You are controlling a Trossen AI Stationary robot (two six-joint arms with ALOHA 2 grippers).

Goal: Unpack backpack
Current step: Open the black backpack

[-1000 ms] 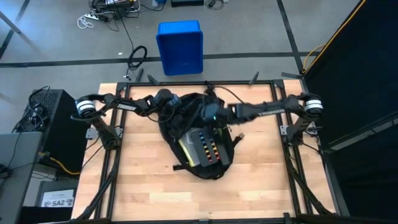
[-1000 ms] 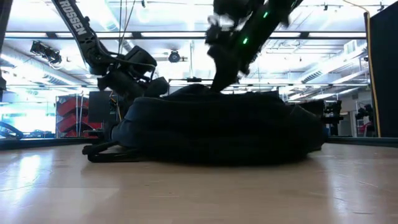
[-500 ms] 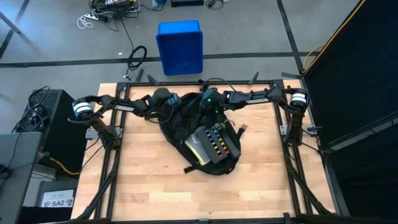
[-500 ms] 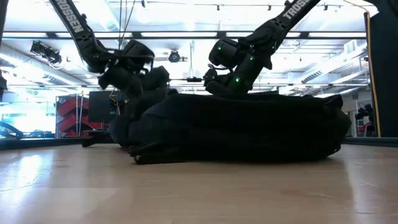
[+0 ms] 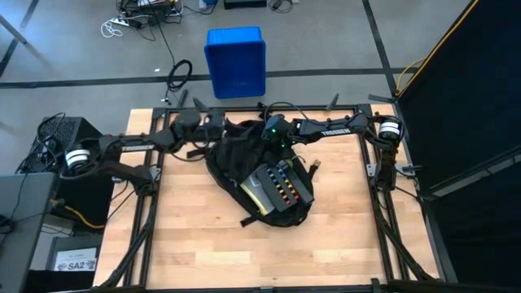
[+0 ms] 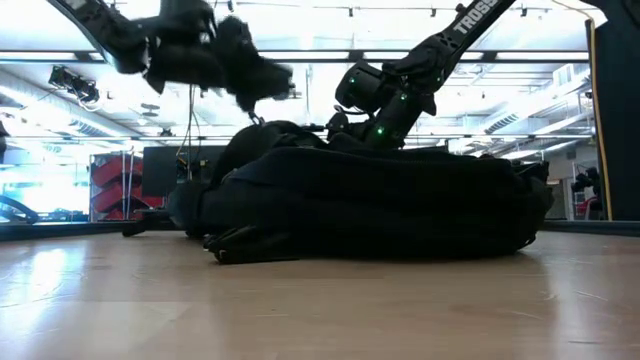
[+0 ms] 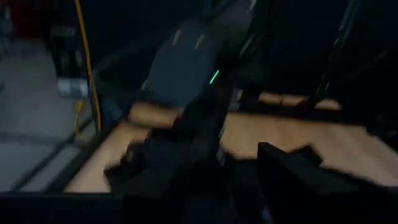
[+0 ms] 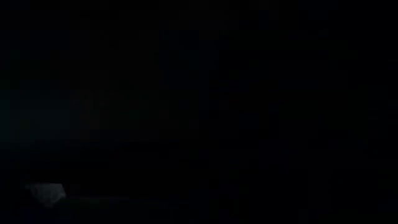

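The black backpack lies flat in the middle of the table, also in the low view. A grey box with rows of coloured dots lies on its near half. My right gripper is shut and sunk into the backpack's far end. The right wrist view is all dark. My left gripper hangs open high above the backpack's left end, pointing level and touching nothing. In the left wrist view its fingers stand apart, looking toward the right arm. My right gripper slants down from the table's far right into the backpack's far end. The black fabric hides its fingers. Whether they have hold of anything inside, I cannot tell.
A blue plastic bin stands on the floor beyond the table's far edge. Loose straps trail from the backpack toward the near edge. Bare wood lies on the near half of the table and at both sides.
My left gripper has come off the backpack's left end and risen almost straight up. My right gripper went toward the far edge and down into the backpack's far end, then kept still. The backpack shifted slightly toward the right.
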